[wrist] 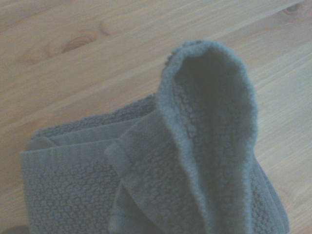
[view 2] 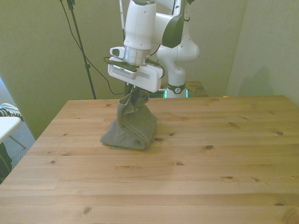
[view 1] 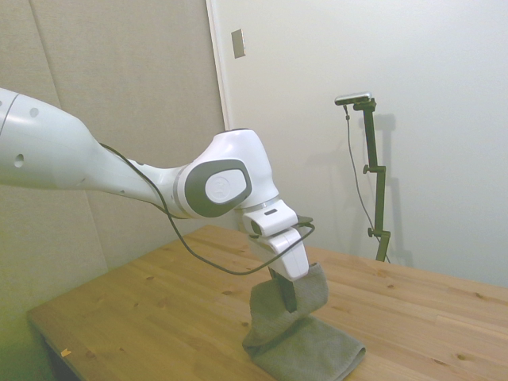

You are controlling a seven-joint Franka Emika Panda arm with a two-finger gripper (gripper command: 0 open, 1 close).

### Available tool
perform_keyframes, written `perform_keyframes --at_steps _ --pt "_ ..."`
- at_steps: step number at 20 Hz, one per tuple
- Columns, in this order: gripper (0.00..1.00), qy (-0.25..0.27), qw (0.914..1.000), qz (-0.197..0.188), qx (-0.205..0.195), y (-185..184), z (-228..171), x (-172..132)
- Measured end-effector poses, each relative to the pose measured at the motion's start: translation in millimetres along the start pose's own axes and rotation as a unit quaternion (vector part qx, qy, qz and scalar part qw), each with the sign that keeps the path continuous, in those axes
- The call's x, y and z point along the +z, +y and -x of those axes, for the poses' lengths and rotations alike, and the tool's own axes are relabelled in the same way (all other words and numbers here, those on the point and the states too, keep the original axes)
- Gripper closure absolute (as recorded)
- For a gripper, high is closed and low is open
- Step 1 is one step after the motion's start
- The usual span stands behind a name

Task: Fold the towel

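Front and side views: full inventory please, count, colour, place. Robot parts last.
towel: 1, grey; on the table toward the front view's left, lower part resting in folded layers, one end lifted and pinched in the end effector.
table: 1, light wood with knots; fills the lower part of both views, bare apart from the towel.
wall plate: 1, grey; on the wall in the side view, above the arm.
white item with dark stripes: 1; at the front view's left edge, off the table, too cropped to identify.
arm: 1, white with grey joint covers; reaching in over the table, black cable looped along it.
end effector: 1, white body, dark fingers; directly above the towel, shut on its raised end.
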State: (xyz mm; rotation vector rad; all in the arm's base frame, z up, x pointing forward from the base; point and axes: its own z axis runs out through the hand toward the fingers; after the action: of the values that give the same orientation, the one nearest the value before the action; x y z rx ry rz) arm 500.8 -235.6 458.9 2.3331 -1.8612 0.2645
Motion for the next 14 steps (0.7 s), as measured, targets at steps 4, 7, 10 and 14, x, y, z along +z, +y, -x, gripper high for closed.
perform_keyframes --at_steps 4,7,10,14 --pt "0.00 -0.007 0.9999 0.004 0.009 8 -14 15" --pt "0.00 -0.007 0.9999 0.005 0.008 7 -15 17" --pt "0.00 -0.005 1.0000 0.003 0.007 6 -16 14" --pt "0.00 -0.003 1.0000 -0.001 -0.001 2 -12 10"
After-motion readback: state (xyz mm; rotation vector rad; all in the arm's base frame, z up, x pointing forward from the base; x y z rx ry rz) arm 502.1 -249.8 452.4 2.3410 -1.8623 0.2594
